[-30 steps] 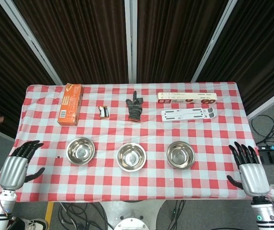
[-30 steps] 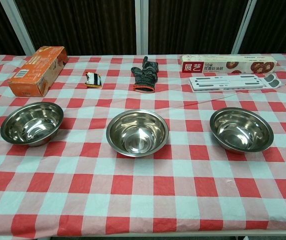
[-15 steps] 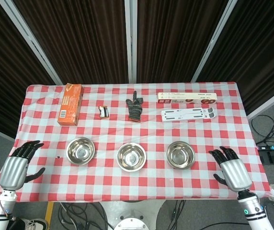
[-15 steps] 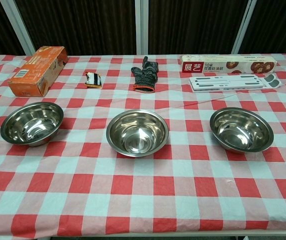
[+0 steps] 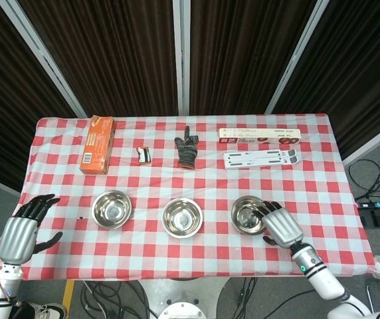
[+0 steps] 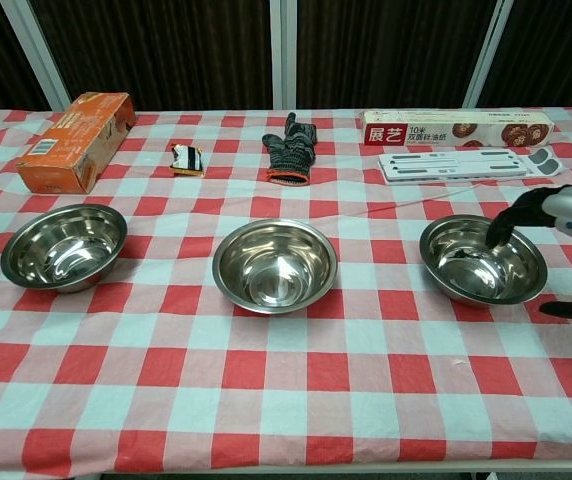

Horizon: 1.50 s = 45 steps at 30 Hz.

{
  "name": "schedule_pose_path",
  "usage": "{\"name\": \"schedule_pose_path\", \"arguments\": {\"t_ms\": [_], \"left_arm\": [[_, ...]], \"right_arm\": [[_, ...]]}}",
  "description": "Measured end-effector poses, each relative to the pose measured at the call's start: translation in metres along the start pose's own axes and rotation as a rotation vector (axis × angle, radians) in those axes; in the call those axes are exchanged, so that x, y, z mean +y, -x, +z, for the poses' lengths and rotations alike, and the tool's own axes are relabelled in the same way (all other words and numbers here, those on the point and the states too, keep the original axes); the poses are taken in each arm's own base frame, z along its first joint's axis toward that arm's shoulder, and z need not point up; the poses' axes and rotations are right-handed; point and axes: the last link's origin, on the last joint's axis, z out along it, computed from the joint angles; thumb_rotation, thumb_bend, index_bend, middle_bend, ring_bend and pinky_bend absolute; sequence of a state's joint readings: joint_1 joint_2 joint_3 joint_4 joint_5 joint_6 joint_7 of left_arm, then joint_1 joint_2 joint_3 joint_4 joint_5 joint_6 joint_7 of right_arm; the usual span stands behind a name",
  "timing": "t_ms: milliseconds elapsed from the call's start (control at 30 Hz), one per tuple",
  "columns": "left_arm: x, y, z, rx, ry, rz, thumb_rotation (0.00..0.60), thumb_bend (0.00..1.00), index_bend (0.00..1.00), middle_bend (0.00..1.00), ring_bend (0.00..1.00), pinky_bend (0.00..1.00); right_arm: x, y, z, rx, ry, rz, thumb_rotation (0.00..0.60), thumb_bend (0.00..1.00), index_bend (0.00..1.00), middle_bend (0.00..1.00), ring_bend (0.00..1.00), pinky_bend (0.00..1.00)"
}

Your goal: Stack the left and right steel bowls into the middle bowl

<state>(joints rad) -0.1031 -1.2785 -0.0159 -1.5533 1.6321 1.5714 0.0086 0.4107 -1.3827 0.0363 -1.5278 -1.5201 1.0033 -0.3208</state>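
Observation:
Three steel bowls stand in a row on the checkered cloth: left bowl (image 5: 111, 209) (image 6: 64, 246), middle bowl (image 5: 182, 217) (image 6: 274, 265), right bowl (image 5: 247, 214) (image 6: 476, 262). My right hand (image 5: 280, 225) (image 6: 569, 214) is at the right bowl's right rim. Its fingers (image 6: 507, 217) curve down over the rim into the bowl, and its thumb hangs outside near the cloth, apart from them. I cannot see a firm grip on the bowl. My left hand (image 5: 20, 234) hangs open over the table's left edge, well away from the left bowl, and shows only in the head view.
Along the far side lie an orange box (image 5: 97, 144), a small black-and-white item (image 5: 144, 155), a dark glove (image 5: 187, 150), a long printed box (image 5: 260, 135) and a white flat strip (image 5: 262, 157). The table's front edge runs well below the bowls.
My right hand has moved left from above the table's right edge to the right bowl's rim, fingers now reaching over it. The left hand and all bowls have not moved.

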Motion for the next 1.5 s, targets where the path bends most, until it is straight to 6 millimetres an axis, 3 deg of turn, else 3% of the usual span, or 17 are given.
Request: {"name": "schedule_pose_path", "arguments": {"t_ms": [333,600,867,1300,1500], "left_arm": [[-0.006,0.0,-0.002,0.007,-0.009,-0.014,0.6,0.2,0.26,0.28,0.2,0.31],[-0.011,0.003,-0.003,0.0,-0.025,-0.018,0.6,0.2,0.26,0.28,0.2,0.31],[-0.012,0.004,-0.002,-0.001,-0.03,-0.021,0.6,0.2,0.26,0.28,0.2,0.31],[-0.01,0.004,-0.001,0.0,-0.028,-0.022,0.6,0.2,0.26,0.28,0.2,0.31],[-0.011,0.0,0.001,0.017,-0.038,-0.021,0.6,0.2,0.26,0.28,0.2,0.31]], "right_arm": [[-0.013,0.012,0.031,-0.056,-0.02,-0.015,0.6,0.17,0.35,0.34,0.22,0.3],[-0.014,0.02,0.036,-0.069,-0.015,-0.017,0.6,0.28,0.57,0.49,0.39,0.5],[-0.012,0.027,0.037,-0.077,0.001,-0.001,0.6,0.39,0.66,0.55,0.46,0.59],[-0.012,0.011,0.038,0.006,-0.001,0.005,0.6,0.42,0.69,0.58,0.49,0.62],[-0.03,-0.012,0.047,0.069,-0.062,0.004,0.6,0.42,0.69,0.58,0.49,0.62]]}}
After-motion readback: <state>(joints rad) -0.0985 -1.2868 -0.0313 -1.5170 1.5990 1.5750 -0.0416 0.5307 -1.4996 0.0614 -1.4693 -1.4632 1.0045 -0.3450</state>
